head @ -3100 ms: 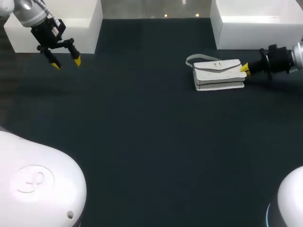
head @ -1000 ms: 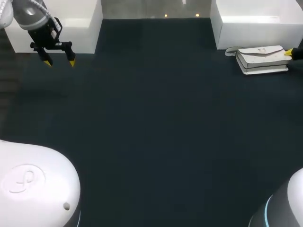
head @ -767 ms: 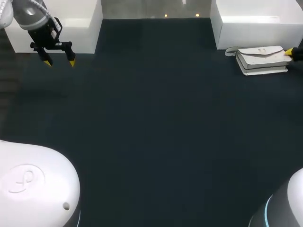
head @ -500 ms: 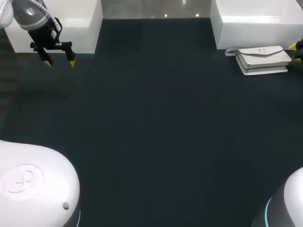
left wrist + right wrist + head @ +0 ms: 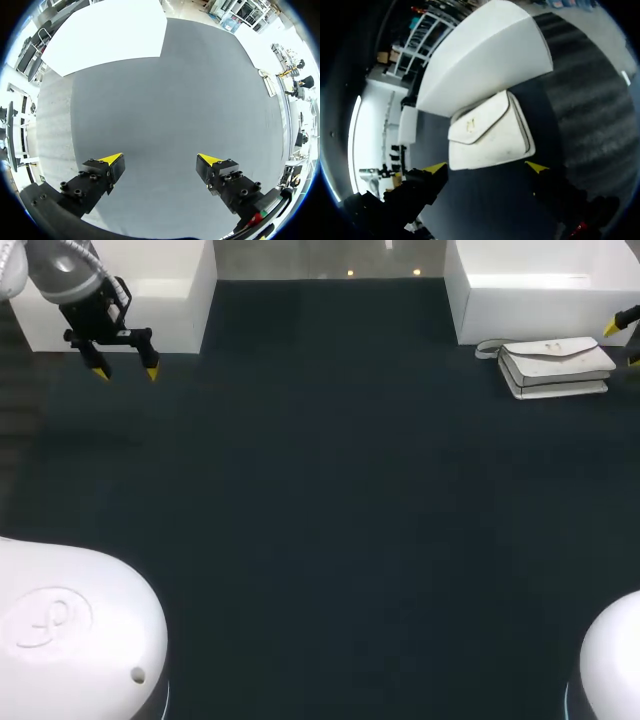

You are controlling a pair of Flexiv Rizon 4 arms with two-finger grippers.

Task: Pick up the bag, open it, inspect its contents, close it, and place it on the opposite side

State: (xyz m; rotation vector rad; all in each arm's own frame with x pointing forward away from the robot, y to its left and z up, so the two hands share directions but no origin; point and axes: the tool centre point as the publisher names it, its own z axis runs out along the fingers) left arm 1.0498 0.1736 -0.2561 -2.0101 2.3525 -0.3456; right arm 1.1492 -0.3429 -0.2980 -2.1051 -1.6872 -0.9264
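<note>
The bag [image 5: 556, 362] is plain white. The table [image 5: 320, 500] is very dark blue-black. Both boxes [image 5: 540, 300] are white. My left gripper [image 5: 125, 371] and right gripper [image 5: 486, 167] are black, tipped bright yellow.

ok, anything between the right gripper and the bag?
Nothing. In the right wrist view only a narrow strip of bare table separates the open right gripper from the bag just ahead.
</note>
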